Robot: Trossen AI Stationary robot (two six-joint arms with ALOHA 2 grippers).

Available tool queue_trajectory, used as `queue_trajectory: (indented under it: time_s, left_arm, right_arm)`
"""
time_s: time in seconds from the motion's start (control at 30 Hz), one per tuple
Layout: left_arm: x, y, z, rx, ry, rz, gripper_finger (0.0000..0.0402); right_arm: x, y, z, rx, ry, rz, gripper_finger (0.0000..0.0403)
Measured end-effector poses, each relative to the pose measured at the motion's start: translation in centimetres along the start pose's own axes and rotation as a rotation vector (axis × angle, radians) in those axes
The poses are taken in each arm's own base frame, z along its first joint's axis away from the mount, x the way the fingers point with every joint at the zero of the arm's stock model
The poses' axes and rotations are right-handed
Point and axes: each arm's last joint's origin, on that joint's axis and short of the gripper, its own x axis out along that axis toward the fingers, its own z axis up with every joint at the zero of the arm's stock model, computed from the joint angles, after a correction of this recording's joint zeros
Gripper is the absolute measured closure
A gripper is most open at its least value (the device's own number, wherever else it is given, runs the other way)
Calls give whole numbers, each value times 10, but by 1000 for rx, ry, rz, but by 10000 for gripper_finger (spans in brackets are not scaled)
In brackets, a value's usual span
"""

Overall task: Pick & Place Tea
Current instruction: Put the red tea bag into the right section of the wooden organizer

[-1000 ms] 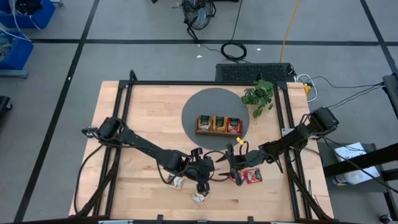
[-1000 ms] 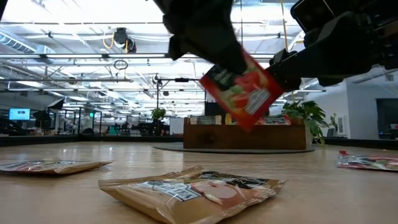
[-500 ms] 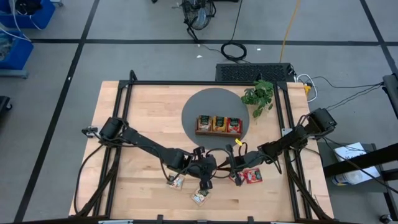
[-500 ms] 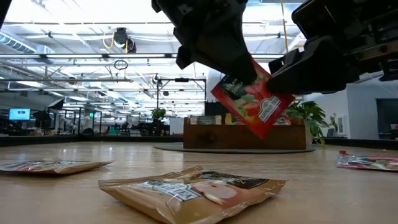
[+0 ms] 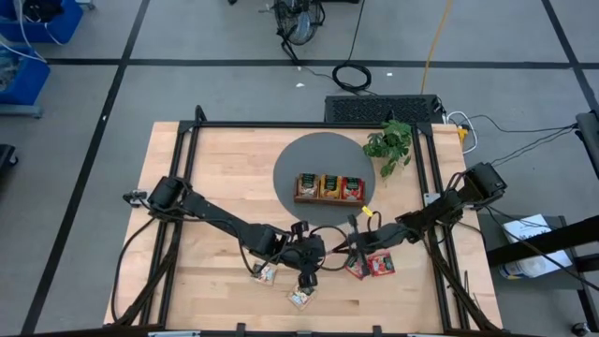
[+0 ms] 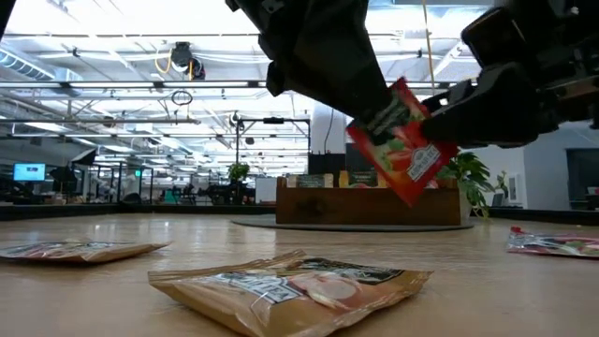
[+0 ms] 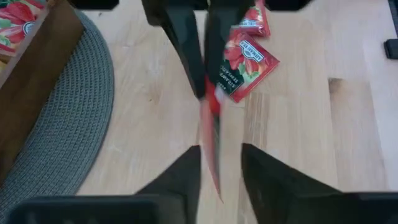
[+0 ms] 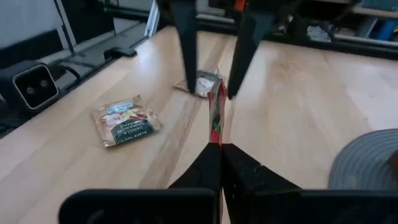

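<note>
A red tea packet [image 6: 404, 145] hangs tilted in the air between my two grippers, over the near middle of the table. My right gripper [image 8: 217, 149] is shut on it. My left gripper [image 7: 221, 149] is open, with a finger on either side of the packet's other end. Two more red packets [image 5: 356, 270] [image 5: 381, 265] lie flat on the table below. Two beige packets [image 5: 267, 274] [image 5: 299, 298] lie nearer the front edge. The wooden tray [image 5: 329, 188] of tea stands on a grey round mat [image 5: 299, 154]. My right gripper pinches the red packet's edge [image 8: 216, 134] nearest the table's right side between its two shut fingers, coming nearly level from the right. The packet stands on edge, tilted and clear of the table. My left gripper: I cannot tell whether a finger [image 7: 193, 168] touches the packet.
A green plant [image 5: 388, 142] stands at the far right, beside the mat. Black frame rails run along the table's left and right sides [image 5: 432, 187]. Bare wood lies between the mat and the grippers and on the left half of the table.
My right gripper has come a little down and toward the table's right and has shut on the red packet held there. The packet has shifted slightly toward the table's right and tipped, staying clear of the table.
</note>
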Motion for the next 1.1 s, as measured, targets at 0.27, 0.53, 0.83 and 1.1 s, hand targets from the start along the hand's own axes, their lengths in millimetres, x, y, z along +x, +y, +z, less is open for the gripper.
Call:
queue_trajectory:
  time_s: [0.27,0.53,0.83,1.1]
  left_arm:
    - [0,3,0,-17,-7,40,196]
    - [1,1,12,9,-116,7,219]
    - [0,0,11,22,-121,45,364]
    - [-1,0,8,29,-112,82,397]
  right_arm:
    - [-26,-2,-2,-10,-190,-15,403]
    - [-24,-2,-3,-26,-165,-14,403]
    - [-25,2,-3,-60,-163,-67,403]
    - [-25,2,-3,-65,-157,-64,403]
